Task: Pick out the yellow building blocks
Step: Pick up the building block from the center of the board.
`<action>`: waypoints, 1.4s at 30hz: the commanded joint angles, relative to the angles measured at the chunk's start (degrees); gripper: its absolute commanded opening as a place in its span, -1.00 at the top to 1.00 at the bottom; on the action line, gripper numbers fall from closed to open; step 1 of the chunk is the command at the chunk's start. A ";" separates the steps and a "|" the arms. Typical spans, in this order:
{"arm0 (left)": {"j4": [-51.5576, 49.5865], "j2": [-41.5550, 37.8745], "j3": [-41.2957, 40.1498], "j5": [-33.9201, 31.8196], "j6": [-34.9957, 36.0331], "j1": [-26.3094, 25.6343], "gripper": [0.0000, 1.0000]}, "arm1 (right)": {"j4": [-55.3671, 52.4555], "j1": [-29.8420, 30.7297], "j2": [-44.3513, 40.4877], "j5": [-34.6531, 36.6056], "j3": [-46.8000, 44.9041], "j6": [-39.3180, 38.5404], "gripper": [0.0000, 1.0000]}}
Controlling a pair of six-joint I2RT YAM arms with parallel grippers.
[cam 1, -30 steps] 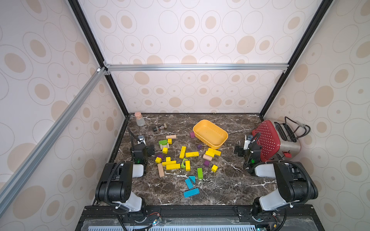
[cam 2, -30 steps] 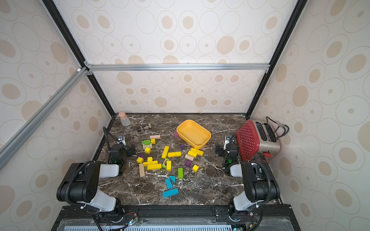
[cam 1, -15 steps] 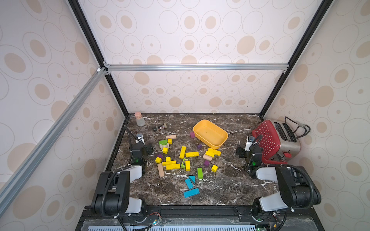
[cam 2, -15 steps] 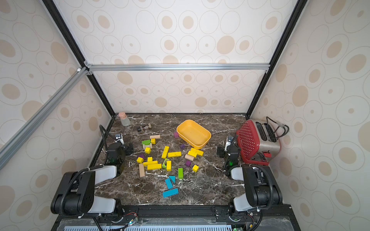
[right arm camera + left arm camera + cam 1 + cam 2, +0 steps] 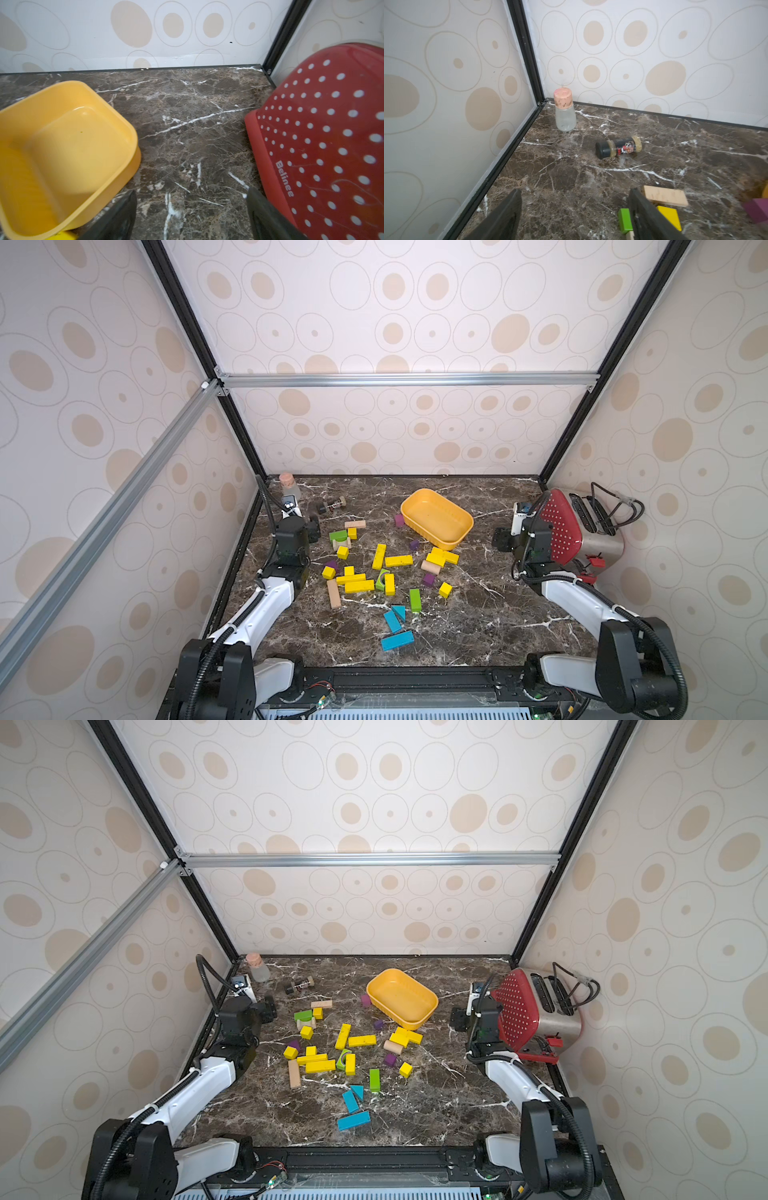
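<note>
Item one, left gripper [image 5: 575, 192]: I am seeing its jaws standing wide apart over the bare marble table [image 5: 571, 166], gripping nothing. Item two, right gripper [image 5: 191, 192]: its jaws are standing just as wide and gripping nothing, pointing between the orange-yellow tub [image 5: 68, 133] and the red dotted cover [image 5: 322, 135] that is leaning against the toaster [image 5: 598, 533]. Item three, yellow building blocks [image 5: 359, 585]: cubes and bars are lying scattered on the table between the two arms, on the robot's side of the tub and all outside it. Two of them are touching each other just beside the tub's near wall, and one is sitting close to the left gripper, next to a lime-green block [image 5: 625, 220]. Mixed in, I am noting blue blocks [image 5: 397, 640], purple blocks [image 5: 428, 579], a green bar [image 5: 414, 600] and plain wooden blocks [image 5: 333, 593]. Far left corner: a corked glass bottle [image 5: 564, 116] is standing upright, and a spice jar [image 5: 618, 147] is lying on its side near it.
</note>
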 commanded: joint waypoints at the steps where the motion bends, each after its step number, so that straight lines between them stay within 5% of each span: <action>1: -7.97 -0.28 6.18 2.89 -6.60 -3.37 -0.54 | -15.78 2.09 -1.76 -3.22 5.01 2.59 -0.62; 6: -16.04 4.11 15.82 12.30 -7.32 -9.22 -0.54 | -28.38 6.55 -1.77 -3.95 12.38 5.30 -0.57; 11: -25.28 7.94 24.48 20.60 0.40 -14.45 -0.54 | -38.30 11.78 -1.61 -6.45 18.69 7.49 -0.51; 22: -37.38 3.58 24.55 37.55 9.31 -18.00 -0.56 | -50.67 24.95 0.97 -8.09 23.33 14.65 -0.20; 28: -36.73 5.43 21.99 38.30 18.54 -22.92 -0.58 | -56.38 26.41 3.35 -7.91 23.59 16.13 -0.10; 42: -22.68 12.40 14.89 45.37 32.28 -27.15 -0.60 | -48.37 31.99 5.17 -2.97 14.31 20.22 -0.20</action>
